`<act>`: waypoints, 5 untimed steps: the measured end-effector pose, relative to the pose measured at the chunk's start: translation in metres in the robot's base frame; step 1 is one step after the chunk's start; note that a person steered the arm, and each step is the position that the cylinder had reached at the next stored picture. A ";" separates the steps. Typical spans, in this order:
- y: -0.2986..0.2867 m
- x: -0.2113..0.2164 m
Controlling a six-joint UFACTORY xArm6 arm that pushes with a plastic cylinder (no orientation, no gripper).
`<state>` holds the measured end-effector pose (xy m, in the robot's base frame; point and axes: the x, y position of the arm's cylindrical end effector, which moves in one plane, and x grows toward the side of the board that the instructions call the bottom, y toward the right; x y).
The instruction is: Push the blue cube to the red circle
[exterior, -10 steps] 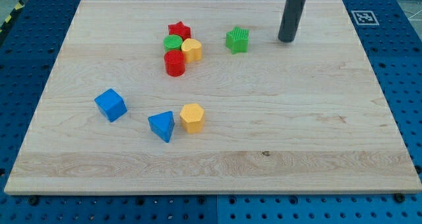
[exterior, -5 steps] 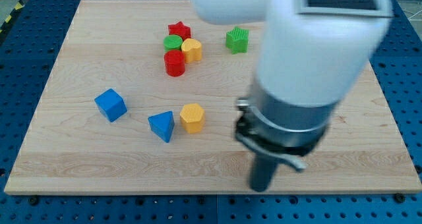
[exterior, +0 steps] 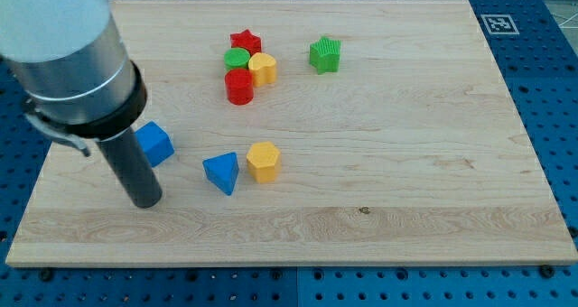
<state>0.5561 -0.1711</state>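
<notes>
The blue cube (exterior: 157,144) sits at the board's left, partly hidden by my rod. My tip (exterior: 145,201) rests on the board just below and slightly left of the cube, close to it; I cannot tell if it touches. The red circle (exterior: 239,87), a short red cylinder, stands up and to the right of the cube, in a cluster with other blocks.
A red star (exterior: 245,43), a green circle (exterior: 237,59) and a yellow block (exterior: 263,69) crowd the red circle. A green star (exterior: 325,54) lies to their right. A blue triangle (exterior: 222,172) and a yellow hexagon (exterior: 263,161) sit right of the cube.
My tip swung from the board's top right, down past the bottom middle, to the left beside the blue cube. No block has moved.
</notes>
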 end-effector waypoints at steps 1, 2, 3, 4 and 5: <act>-0.016 -0.041; -0.021 -0.064; -0.005 -0.074; 0.016 -0.093; 0.048 -0.106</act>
